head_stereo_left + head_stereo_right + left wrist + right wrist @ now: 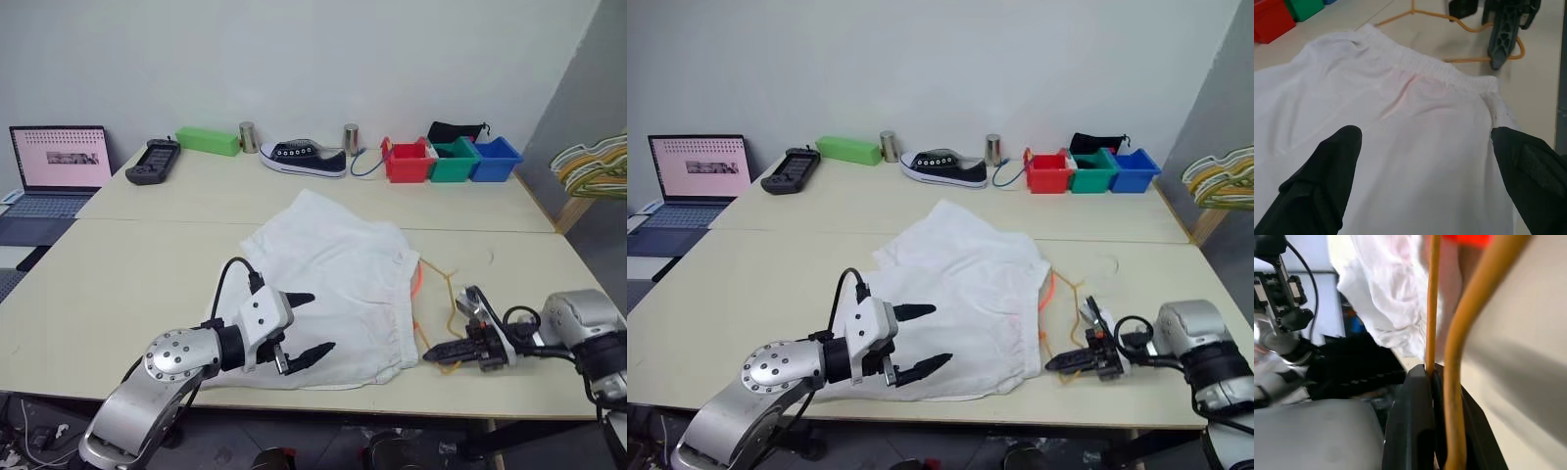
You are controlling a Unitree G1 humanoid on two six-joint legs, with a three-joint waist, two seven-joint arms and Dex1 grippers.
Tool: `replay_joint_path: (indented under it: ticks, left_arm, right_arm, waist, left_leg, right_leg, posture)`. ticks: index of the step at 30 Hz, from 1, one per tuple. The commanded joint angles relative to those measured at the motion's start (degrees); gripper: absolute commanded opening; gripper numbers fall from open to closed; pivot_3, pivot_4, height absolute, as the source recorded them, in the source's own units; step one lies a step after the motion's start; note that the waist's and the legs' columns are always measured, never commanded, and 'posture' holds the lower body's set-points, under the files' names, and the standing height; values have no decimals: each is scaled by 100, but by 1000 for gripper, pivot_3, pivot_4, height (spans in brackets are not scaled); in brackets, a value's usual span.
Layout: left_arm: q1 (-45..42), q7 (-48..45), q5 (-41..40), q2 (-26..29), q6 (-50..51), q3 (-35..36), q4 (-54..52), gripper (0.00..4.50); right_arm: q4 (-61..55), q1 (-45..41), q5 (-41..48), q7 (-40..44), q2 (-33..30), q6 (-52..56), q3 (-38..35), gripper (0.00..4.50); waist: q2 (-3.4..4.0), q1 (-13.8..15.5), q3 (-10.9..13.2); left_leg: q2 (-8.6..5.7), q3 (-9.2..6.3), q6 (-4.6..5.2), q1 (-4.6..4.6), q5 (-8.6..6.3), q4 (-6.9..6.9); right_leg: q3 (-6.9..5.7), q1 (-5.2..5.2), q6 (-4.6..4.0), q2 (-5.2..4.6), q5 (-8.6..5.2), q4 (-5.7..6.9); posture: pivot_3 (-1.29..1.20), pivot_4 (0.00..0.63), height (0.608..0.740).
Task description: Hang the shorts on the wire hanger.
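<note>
My right gripper (432,353) has its two black fingers pressed together on the wire hanger (449,299), with a golden-tan strand running up from between them in the right wrist view. That hanger is held up off the table (118,284) just off the right edge of the shorts (333,284), partly tucked under the waistband where a bit of orange-red trim shows. My left gripper (306,324) hovers with its fingers (1327,181) spread wide apart over the near left part of the white cloth, holding nothing. The shorts lie spread and rumpled in the middle of the near table. Farther back I see a black sneaker (304,158), red, green and blue bins (451,161), a green box (208,141) and a laptop (59,171) at the far left.
</note>
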Motion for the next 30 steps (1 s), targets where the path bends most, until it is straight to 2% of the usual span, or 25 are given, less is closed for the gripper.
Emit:
replay_joint_path:
  ticks: [1,4,6,10,12,14,17,21,26,30]
  left_arm:
    - [-165,-42,-48,74,-89,202,16,4479]
    - [-467,-136,-254,212,46,540,108,4479]
    - [-883,-192,-488,316,218,823,237,4479]
    - [-2284,-484,-819,765,473,1301,893,4479]
    - [-2804,-705,-882,992,518,1352,1223,4479]
    - [-3495,-1082,-838,1267,449,1236,1715,4479]
    - [-4032,-1446,-377,1373,-116,826,2449,4479]
    - [-4530,-1770,572,1318,-1392,202,3740,4479]
    - [-5099,-2221,1150,1086,-2409,-283,4947,4479]
    - [-5335,-2565,1439,938,-2867,-513,5500,4479]
  right_arm:
    - [-587,-636,-433,276,-311,-918,131,0]
    - [-1122,-802,-1152,-107,-285,-2032,262,0]
    - [-1246,-952,-1643,-603,-75,-2414,369,0]
    - [-1230,-1221,-3001,-1675,409,-3529,886,0]
    - [-1154,-1324,-3332,-1919,631,-3777,974,0]
    - [-1070,-1449,-3633,-2169,920,-3978,1054,0]
    - [-944,-1533,-3932,-2324,1285,-4228,1138,0]
    - [-1036,-1582,-4380,-2434,1451,-4569,1326,0]
    - [-1315,-1532,-4859,-2508,1526,-4780,1410,0]
    - [-1601,-1497,-5118,-2524,1602,-4749,1414,0]
  waist:
    - [2,-1,0]
    - [5,-7,2]
    - [5,-9,1]
    - [3,-8,0]
    - [8,-12,-3]
    - [10,-13,-7]
    - [10,-25,-8]
    - [13,-22,-9]
    - [12,-35,-9]
    - [13,-93,-10]
  left_leg:
    - [0,0,0,-1,0,0]
    - [1,0,0,-5,0,-1]
    - [8,-2,0,-8,0,-2]
    - [10,-7,-1,-20,0,-1]
    - [6,-5,-1,-41,1,1]
    - [4,-9,-2,-91,3,9]
    - [-4,-13,-4,-99,5,12]
    - [-3,-29,-4,-92,5,6]
    - [-3,-38,-11,-92,11,12]
    - [-3,-42,-12,-91,14,14]
  right_leg:
    - [0,-1,-7,0,-4,0]
    - [0,-11,7,1,4,4]
    - [-4,-16,6,7,3,4]
    - [-10,-24,8,12,5,5]
    - [-4,-46,12,11,8,8]
    - [-4,-64,16,11,12,20]
    - [-5,-85,-13,5,25,67]
    - [-19,-88,-32,9,14,91]
    - [-25,-88,-33,14,14,100]
    - [-27,-85,-30,14,13,103]
  posture:
    - [-122,19,740]
    - [-122,18,740]
    - [-120,18,740]
    - [-113,13,740]
    - [-107,9,740]
    - [-109,8,740]
    - [-112,2,740]
    - [-119,0,740]
    - [-136,0,740]
    - [-145,0,740]
